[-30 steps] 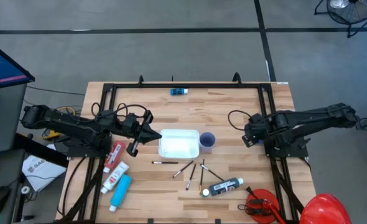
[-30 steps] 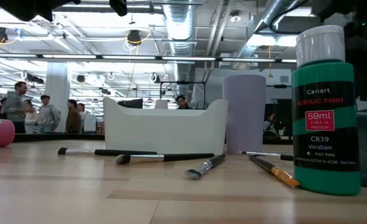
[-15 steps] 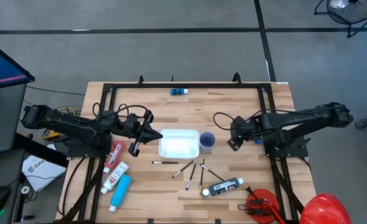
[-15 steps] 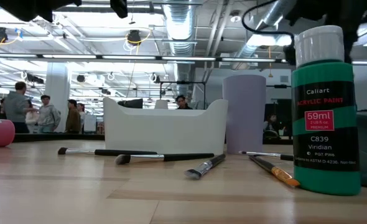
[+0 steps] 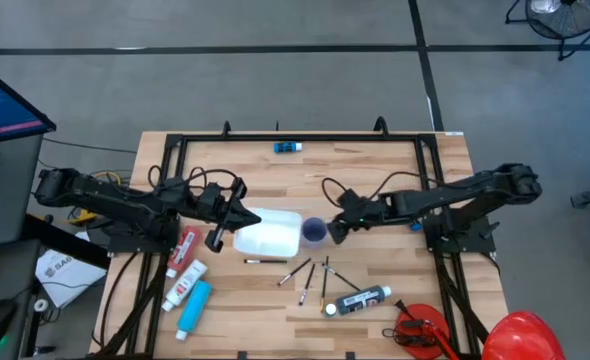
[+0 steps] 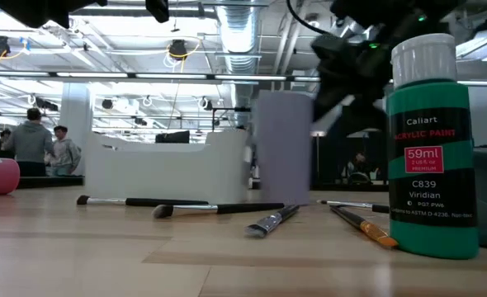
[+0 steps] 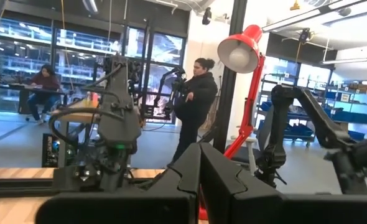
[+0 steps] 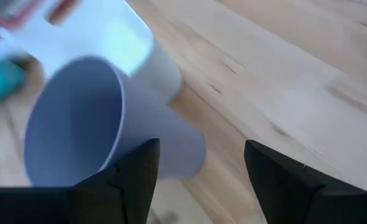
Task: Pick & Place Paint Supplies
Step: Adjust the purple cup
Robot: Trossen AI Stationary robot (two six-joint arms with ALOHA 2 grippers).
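High view is showing the right hand (image 5: 332,229), fingers apart, nudging the cup (image 5: 313,231) beside the tray (image 5: 265,235). Left hand (image 5: 218,238) is sitting closed. Brushes (image 5: 320,275) look thin, light and rolly, so I'd pinch mid-handle.

White tray (image 5: 265,237) beside lilac cup (image 5: 314,231)

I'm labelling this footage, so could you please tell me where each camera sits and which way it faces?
High: overhead, straight down on wooden table; both arms.
Low: tabletop level, facing room; green paint bottle nearest.
Left wrist: level toward room; own shut left end effector.
Right wrist: down at lilac plastic cup beyond open right end effector.
High and low share cup and white tray.
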